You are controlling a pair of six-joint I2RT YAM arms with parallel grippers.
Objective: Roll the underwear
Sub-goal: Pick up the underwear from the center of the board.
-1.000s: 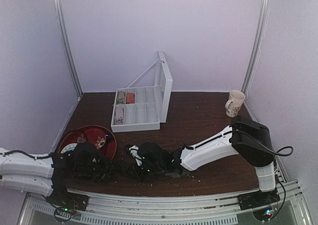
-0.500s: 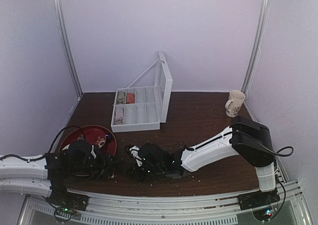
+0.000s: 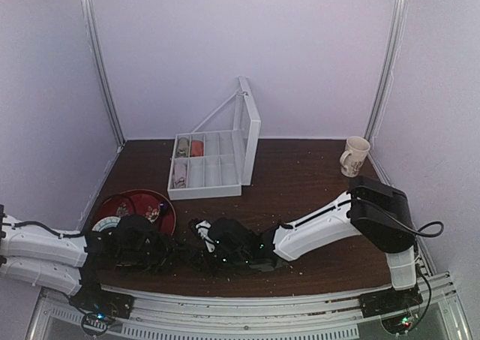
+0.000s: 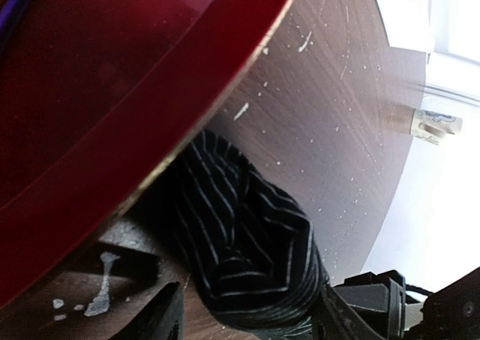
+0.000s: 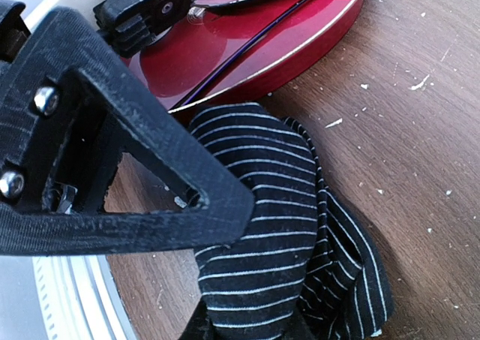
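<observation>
A dark wooden table [image 3: 315, 175] is seen under both arms, and pale crumbs are scattered over it. The right arm [image 3: 330, 224] is stretched low across the near edge towards the left, and the left arm [image 3: 41, 250] is laid low from the left side to meet it.

Well beyond both grippers, towards the back wall, a white compartment box [image 3: 206, 171] is set with its clear lid propped upright. A red tray [image 3: 139, 205] is placed just beyond the left gripper [image 3: 154, 246], and its rim is seen close above the fingers in the left wrist view.

The underwear [image 5: 277, 227] is bunched into a thick, loosely rolled bundle of black pinstriped fabric. It lies on the table between the two grippers, and one end is tucked under the near rim of the tray.

The left gripper's jaws are spread wide. The bundle's near end is seen between them, and one finger [image 4: 169, 314] is held clear of the cloth. Whether the other finger touches it cannot be told.

The right gripper [image 3: 206, 244] is closed on the underwear. The striped fabric is gathered and pinched where its fingers meet, at the bottom of the right wrist view.

A cream mug [image 3: 354, 156] is stood far off to the right gripper's right, by the back corner.
</observation>
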